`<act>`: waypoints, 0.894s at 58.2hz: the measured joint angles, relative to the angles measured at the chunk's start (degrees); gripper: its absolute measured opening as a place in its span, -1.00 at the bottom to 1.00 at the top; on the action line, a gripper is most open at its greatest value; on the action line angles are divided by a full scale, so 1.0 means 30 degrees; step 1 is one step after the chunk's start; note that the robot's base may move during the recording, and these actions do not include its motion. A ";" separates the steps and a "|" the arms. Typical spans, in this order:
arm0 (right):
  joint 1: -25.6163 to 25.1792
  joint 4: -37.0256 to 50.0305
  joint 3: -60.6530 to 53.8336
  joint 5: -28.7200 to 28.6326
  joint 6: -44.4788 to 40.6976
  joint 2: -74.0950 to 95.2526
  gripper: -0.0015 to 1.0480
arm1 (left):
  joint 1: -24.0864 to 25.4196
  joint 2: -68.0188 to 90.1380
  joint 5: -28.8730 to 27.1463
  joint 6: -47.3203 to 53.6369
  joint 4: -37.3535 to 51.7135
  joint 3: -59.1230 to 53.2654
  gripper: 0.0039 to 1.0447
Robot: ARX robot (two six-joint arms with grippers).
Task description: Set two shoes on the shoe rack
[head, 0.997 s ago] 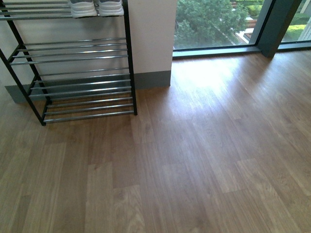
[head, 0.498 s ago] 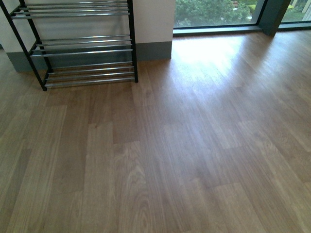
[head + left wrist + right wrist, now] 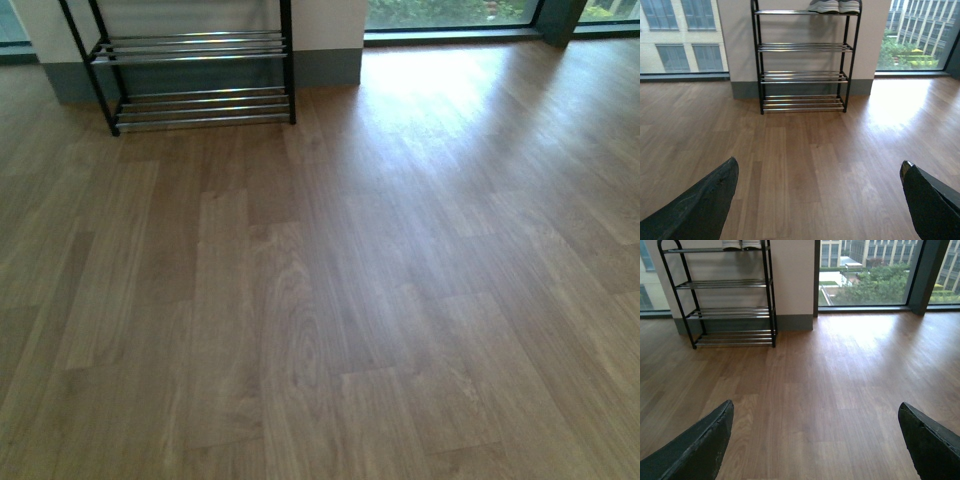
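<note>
The black shoe rack [image 3: 802, 60] with chrome bars stands against a white wall. Two grey shoes with white soles [image 3: 835, 6] rest side by side on its top tier; the right wrist view shows the same shoes [image 3: 741, 244] on the rack [image 3: 725, 295]. In the front view only the rack's two lowest tiers [image 3: 195, 80] show at the top left, and the shoes are out of view. My left gripper [image 3: 819, 172] is open over bare wooden floor, well back from the rack. My right gripper [image 3: 815, 415] is open too, with nothing between its fingers.
Wooden plank floor [image 3: 350, 280] fills the area before the rack. A white wall pillar with grey skirting [image 3: 790, 320] stands behind and beside the rack. Floor-to-ceiling windows [image 3: 865, 275] run along the far wall, with a dark frame post [image 3: 927, 275] at the right.
In the front view the rack has slid up and away toward the top edge; its top tier and the shoes have left the picture, and more floor shows.
</note>
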 joint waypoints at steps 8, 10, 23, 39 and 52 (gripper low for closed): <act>0.0015 -0.0007 0.0000 -0.0102 0.0000 0.0022 0.82 | 0.0029 0.0000 -0.0095 -0.0007 0.0007 0.0000 0.83; 0.0015 -0.0007 0.0000 -0.0146 0.0000 0.0022 0.82 | 0.0029 0.0000 -0.0109 -0.0007 0.0007 0.0000 0.83; 0.0015 -0.0007 0.0000 -0.0073 0.0000 0.0015 0.82 | 0.0029 0.0000 -0.0022 0.0000 0.0000 0.0000 0.83; 0.0015 -0.0007 0.0000 -0.0051 0.0000 0.0007 0.82 | 0.0029 0.0000 -0.0015 -0.0007 0.0000 0.0000 0.83; 0.0015 -0.0007 0.0000 -0.0058 0.0000 0.0007 0.82 | 0.0029 0.0000 -0.0022 -0.0007 0.0007 0.0000 0.83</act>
